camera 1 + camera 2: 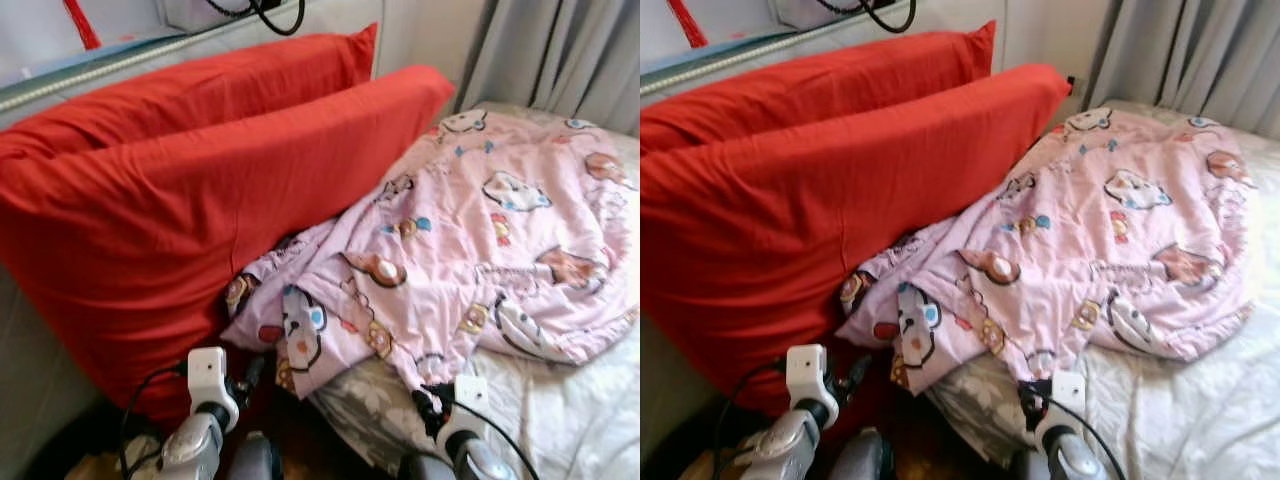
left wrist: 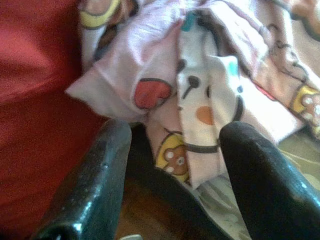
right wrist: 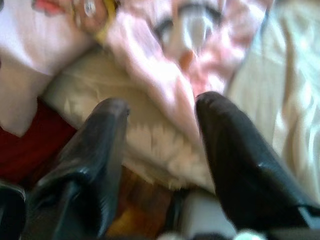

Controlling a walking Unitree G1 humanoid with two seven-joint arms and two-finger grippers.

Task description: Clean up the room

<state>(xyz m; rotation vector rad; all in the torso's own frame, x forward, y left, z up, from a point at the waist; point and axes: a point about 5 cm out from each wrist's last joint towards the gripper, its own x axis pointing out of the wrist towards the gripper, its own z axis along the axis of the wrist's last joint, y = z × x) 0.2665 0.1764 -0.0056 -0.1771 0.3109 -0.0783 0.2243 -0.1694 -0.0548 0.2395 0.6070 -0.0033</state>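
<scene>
Bedroom edges: curtain, ledge, sheet, floor.

A grey curtain [image 1: 560,50] hangs in folds at the far right corner, beside a pale wall [image 1: 410,35]. Along the top left runs a silvery ledge [image 1: 100,62], with a black cable [image 1: 275,15] looped above it and a red tassel [image 1: 82,25] hanging nearby. A white creased sheet [image 1: 570,410] covers the bed's near right; its grey leaf-patterned edge [image 1: 365,410] drops to a dark wooden floor [image 2: 145,215].

We see grey curtains [image 1: 560,50] hanging at upper right, a pale wall [image 1: 415,30] beside them, and dark wooden floor [image 1: 300,440] at bottom centre.
</scene>
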